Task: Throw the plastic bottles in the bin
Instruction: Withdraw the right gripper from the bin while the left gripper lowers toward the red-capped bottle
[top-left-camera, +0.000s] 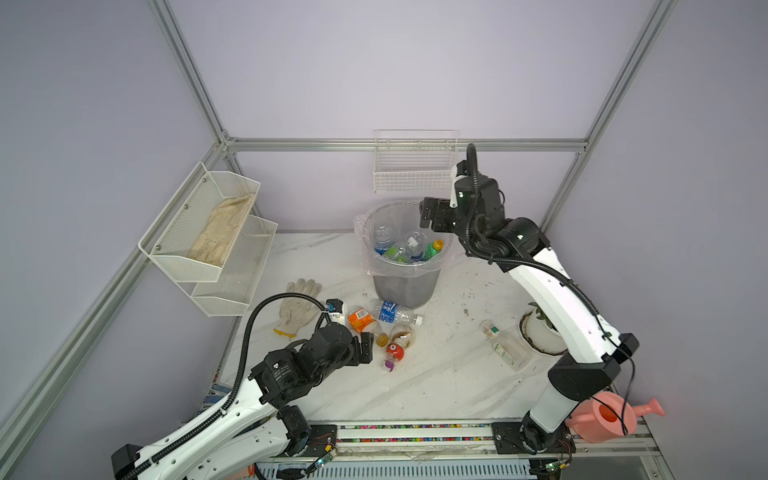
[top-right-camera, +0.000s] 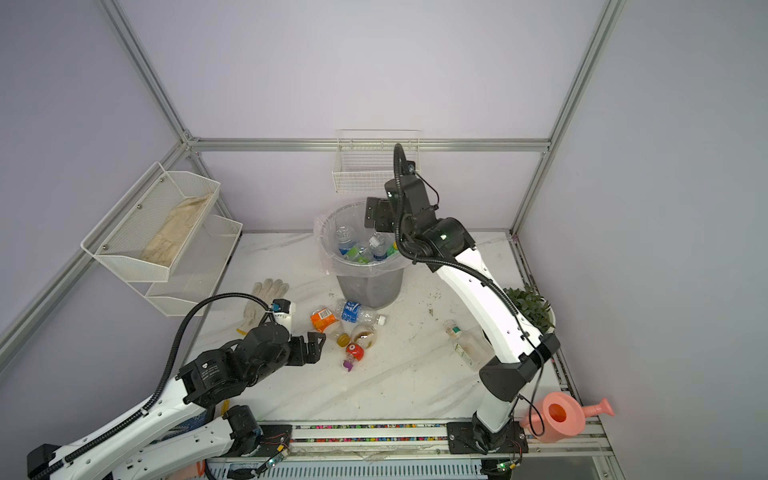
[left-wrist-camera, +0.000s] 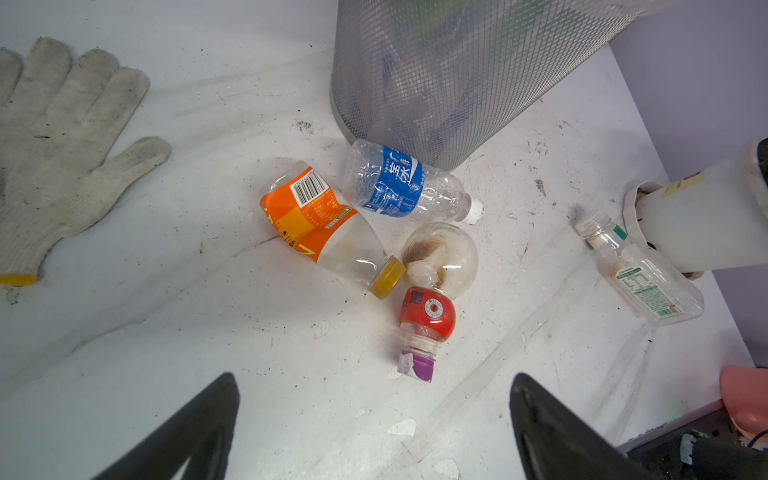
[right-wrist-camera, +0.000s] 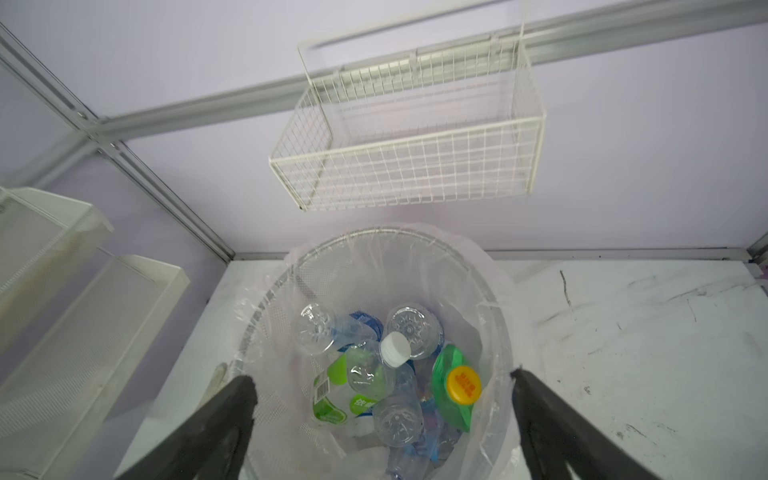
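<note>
Both left gripper (left-wrist-camera: 374, 378) and right gripper (right-wrist-camera: 381, 376) are spread wide. Spotted 8 o'clock of grey mesh bin (top-left-camera: 405, 286): white knit glove (top-left-camera: 300, 307).

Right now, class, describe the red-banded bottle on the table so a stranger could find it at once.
Find the grey mesh bin at the back of the table. Just in front of it lie a blue-labelled bottle and an orange-labelled bottle; the red-banded bottle lies just nearer the front. It alone has a round bulb body and purple cap.
</note>
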